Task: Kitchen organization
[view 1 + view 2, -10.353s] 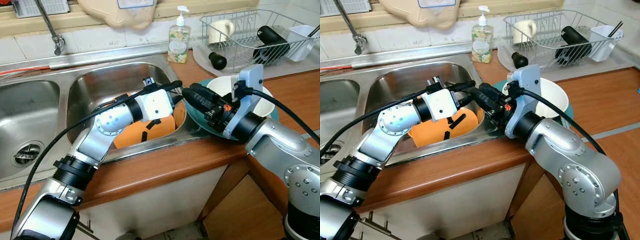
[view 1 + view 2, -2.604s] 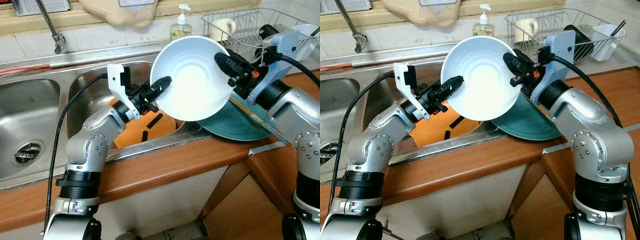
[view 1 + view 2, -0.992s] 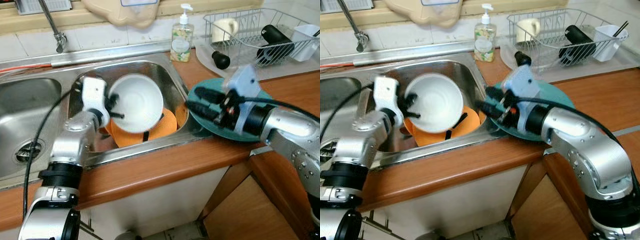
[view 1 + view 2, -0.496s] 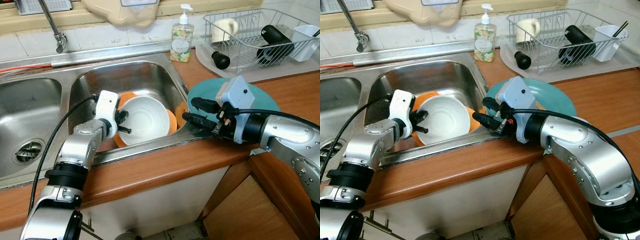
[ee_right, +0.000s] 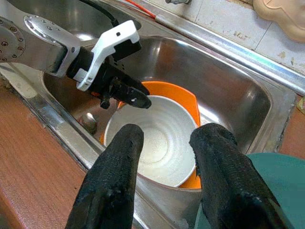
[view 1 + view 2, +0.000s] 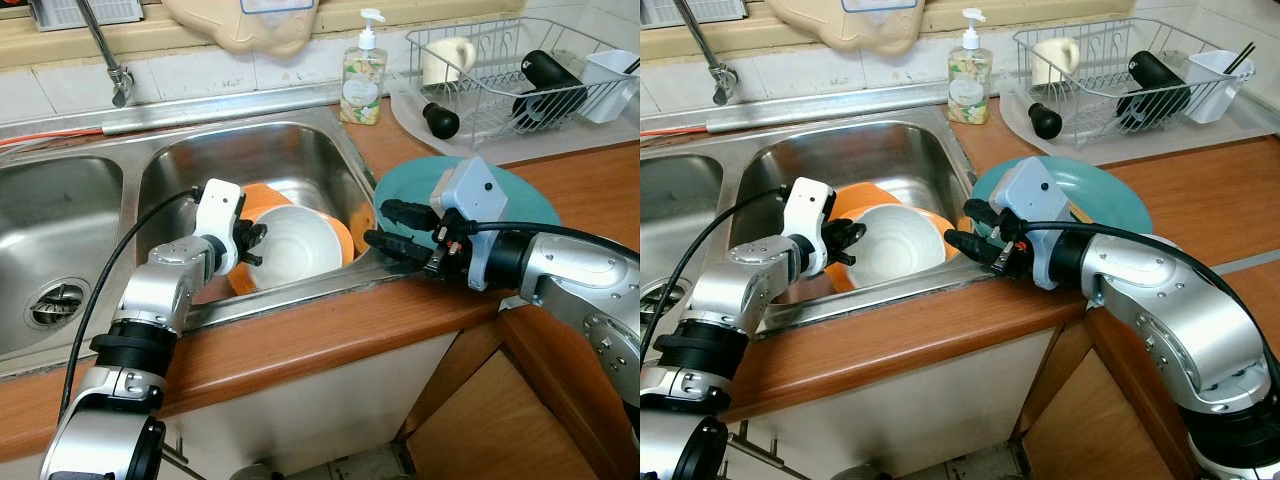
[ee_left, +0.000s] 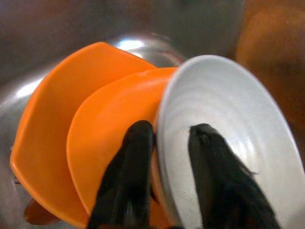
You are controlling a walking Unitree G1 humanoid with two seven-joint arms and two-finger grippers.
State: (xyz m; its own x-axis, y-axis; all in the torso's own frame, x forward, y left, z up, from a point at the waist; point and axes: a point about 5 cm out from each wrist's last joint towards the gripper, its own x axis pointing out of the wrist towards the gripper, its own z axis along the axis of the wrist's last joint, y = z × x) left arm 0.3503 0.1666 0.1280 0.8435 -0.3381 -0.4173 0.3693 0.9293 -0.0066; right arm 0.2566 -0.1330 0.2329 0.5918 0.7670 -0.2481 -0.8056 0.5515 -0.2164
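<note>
Open around white bowl's near rim, left gripper [image 6: 252, 245] reaches into right sink basin [image 6: 250, 160]; jaws apart astride rim, one finger inside, one outside. Bowl tilted, resting in stacked orange bowls [image 7: 71, 129] on basin floor. Faucet [image 6: 105, 50] behind, soap bottle [image 6: 361, 70] at sink corner. Right gripper [image 6: 390, 225] hovers over sink edge just beside bowl, jaws apart, holding nothing. Teal plate [image 6: 530, 200] on wooden counter [image 6: 590, 170] under right arm. Dish rack [image 6: 510, 60] further right holds mug, black bottle, white cup.
</note>
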